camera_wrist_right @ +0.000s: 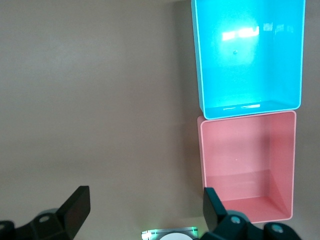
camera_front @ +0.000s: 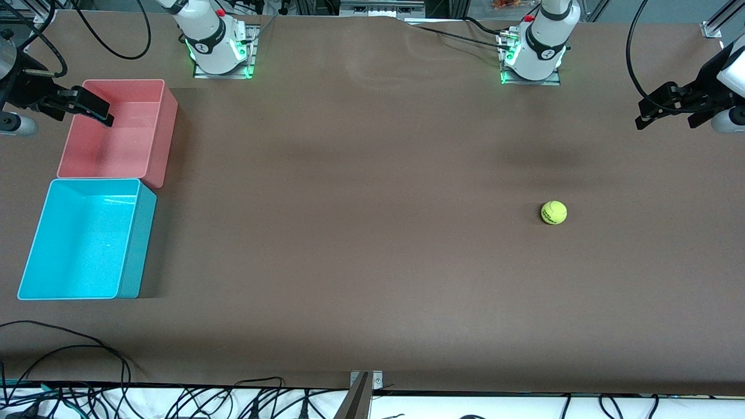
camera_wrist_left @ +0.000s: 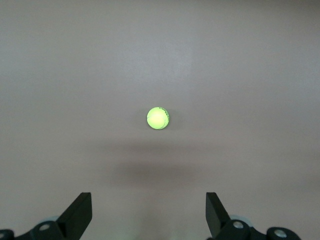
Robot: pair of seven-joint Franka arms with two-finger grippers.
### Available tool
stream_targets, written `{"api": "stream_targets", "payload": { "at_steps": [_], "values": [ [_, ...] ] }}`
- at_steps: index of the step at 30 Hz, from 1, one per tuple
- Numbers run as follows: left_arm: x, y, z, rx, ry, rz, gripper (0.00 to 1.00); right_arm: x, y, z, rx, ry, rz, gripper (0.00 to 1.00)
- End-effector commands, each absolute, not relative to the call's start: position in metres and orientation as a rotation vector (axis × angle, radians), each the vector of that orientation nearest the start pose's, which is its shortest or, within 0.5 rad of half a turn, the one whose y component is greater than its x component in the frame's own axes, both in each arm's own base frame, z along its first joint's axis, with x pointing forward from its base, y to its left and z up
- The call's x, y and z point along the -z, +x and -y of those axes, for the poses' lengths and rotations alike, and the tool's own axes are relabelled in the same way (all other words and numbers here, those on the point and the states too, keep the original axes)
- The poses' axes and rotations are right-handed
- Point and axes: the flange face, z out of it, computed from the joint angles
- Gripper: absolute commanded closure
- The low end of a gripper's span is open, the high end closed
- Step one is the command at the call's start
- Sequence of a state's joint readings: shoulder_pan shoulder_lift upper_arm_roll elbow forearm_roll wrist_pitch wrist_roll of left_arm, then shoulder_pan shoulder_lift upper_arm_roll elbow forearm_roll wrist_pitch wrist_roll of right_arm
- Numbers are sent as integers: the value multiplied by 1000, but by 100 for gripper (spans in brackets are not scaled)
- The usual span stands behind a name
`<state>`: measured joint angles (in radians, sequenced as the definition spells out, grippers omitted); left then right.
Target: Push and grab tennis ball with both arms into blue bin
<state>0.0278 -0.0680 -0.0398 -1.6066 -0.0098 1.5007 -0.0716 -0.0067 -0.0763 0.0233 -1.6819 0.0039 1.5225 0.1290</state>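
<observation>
The tennis ball (camera_front: 553, 212) (camera_wrist_left: 158, 118), yellow-green with dark lettering, lies alone on the brown table toward the left arm's end. My left gripper (camera_front: 664, 118) (camera_wrist_left: 148, 214) hangs open in the air past the ball at that end of the table, holding nothing. The blue bin (camera_front: 81, 238) (camera_wrist_right: 247, 55) stands empty at the right arm's end, close to the front camera. My right gripper (camera_front: 84, 115) (camera_wrist_right: 145, 209) hovers open and empty over the edge of the pink bin.
A pink-red bin (camera_front: 116, 139) (camera_wrist_right: 247, 165), also empty, sits directly beside the blue one, farther from the front camera. The two arm bases (camera_front: 215, 49) (camera_front: 535, 55) stand at the table's back edge. Cables hang along the front edge (camera_front: 116, 396).
</observation>
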Motion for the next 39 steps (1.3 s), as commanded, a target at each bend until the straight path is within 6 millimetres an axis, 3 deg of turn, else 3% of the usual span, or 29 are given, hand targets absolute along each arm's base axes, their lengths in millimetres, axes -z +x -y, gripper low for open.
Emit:
{"api": "stream_targets", "payload": {
  "at_steps": [1,39],
  "values": [
    [-645,529,8,-67,-3161,109,0,-616,521,-11,-138,-3123,-167,0],
    [-645,529,8,-67,-3161,109,0,-614,523,-12,-146,-3121,-179,0]
  ]
}}
